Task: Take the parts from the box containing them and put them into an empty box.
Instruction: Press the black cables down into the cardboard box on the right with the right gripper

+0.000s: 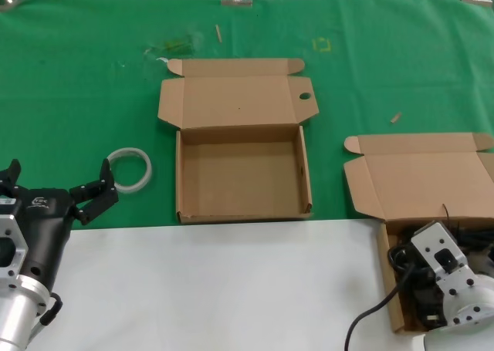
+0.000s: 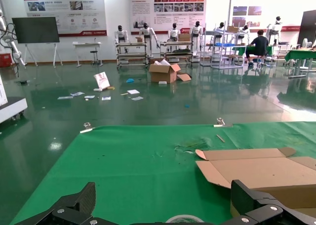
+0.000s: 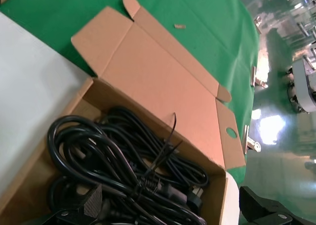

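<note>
Right gripper (image 3: 168, 210) hangs just above the full box (image 1: 401, 289), a flat brown cardboard box at the near right corner of the bench (image 1: 231, 289). Its two black fingers are spread wide and they hold nothing. The black fingertips (image 3: 84, 205) are right over the cables (image 3: 128, 165), a bundle of shiny black power cords tied in loops with a thin twist tie. The cords fill most of the box floor. A black plug shows near one end of the bundle.

The lid of that full box stands open and leans back toward the far edge of the bench. It has rounded tabs at its corners, and in the right wrist view a small round hole shows in one side flap.

The empty box (image 1: 243, 173) is another flat brown cardboard box. It sits in the middle of the bench, on the green cloth (image 1: 77, 96). Its lid is open too, with a round hole near one corner. Nothing is inside it.

So no part has been moved yet. All the cords wait in the first box. The grab, the lift, the carry and the drop are all left to do, I think.

Left gripper (image 1: 58, 189) waits at the near left corner, open wide and empty. A white plastic ring (image 1: 129, 170) lies just beside it on the cloth.
</note>
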{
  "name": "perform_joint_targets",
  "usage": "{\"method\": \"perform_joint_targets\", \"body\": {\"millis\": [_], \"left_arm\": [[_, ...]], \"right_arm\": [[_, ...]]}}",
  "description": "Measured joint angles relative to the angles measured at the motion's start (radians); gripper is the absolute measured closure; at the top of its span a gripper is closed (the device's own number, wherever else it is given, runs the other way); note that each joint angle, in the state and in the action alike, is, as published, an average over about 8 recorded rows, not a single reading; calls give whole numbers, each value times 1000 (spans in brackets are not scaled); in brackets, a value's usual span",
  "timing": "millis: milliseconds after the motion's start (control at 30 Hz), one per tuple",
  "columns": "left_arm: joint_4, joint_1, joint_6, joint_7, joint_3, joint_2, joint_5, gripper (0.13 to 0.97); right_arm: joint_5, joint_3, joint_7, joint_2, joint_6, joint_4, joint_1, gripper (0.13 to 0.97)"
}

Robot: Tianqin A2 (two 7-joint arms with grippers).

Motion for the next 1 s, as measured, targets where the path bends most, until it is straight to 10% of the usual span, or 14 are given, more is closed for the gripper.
{"method": "perform_joint_targets", "body": {"millis": [1000], "left_arm": [[0,0,0,0,0,0,0,132]], "right_arm": [[41,83,-83,0,-16,-26,0,152]]}}
